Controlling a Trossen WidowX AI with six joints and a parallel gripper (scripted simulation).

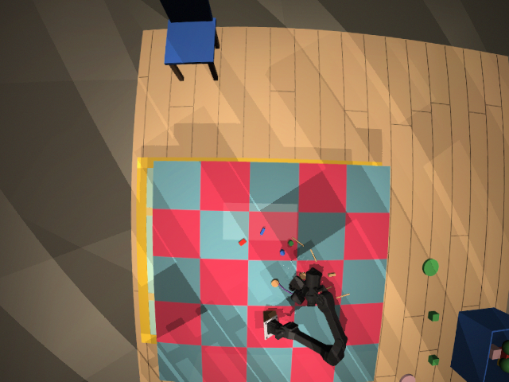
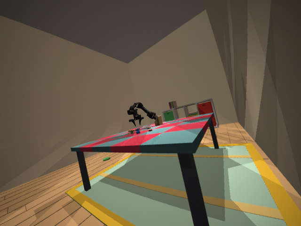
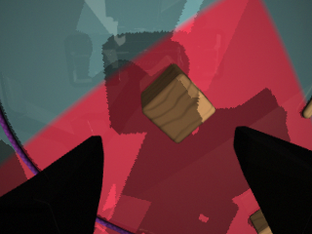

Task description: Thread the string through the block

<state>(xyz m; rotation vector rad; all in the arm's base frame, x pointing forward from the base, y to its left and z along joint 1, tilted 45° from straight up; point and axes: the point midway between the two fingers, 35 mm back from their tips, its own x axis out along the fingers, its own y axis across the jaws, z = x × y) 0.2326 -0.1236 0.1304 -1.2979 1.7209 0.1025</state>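
Note:
The wooden block (image 3: 175, 103) (image 1: 302, 274) lies on a red square of the table (image 1: 176, 185) (image 2: 170, 136); its hole does not show. My gripper (image 3: 170, 140) (image 1: 306, 287) (image 2: 136, 119) hangs close above the block, fingers apart on either side of it, holding nothing. The string runs to the round wooden button (image 1: 274, 282), left of the gripper. In the top view the arm hides most of the block and the stick.
Loose sticks (image 1: 342, 294) (image 1: 312, 255) (image 1: 296, 241) and a small wooden piece (image 1: 332, 274) (image 3: 263, 226) lie near the gripper. A green piece (image 1: 290, 243), blue pieces (image 1: 281, 252) (image 1: 262, 230) and a red piece (image 1: 242, 241) lie farther back. The arm's base (image 1: 269, 325) stands in front.

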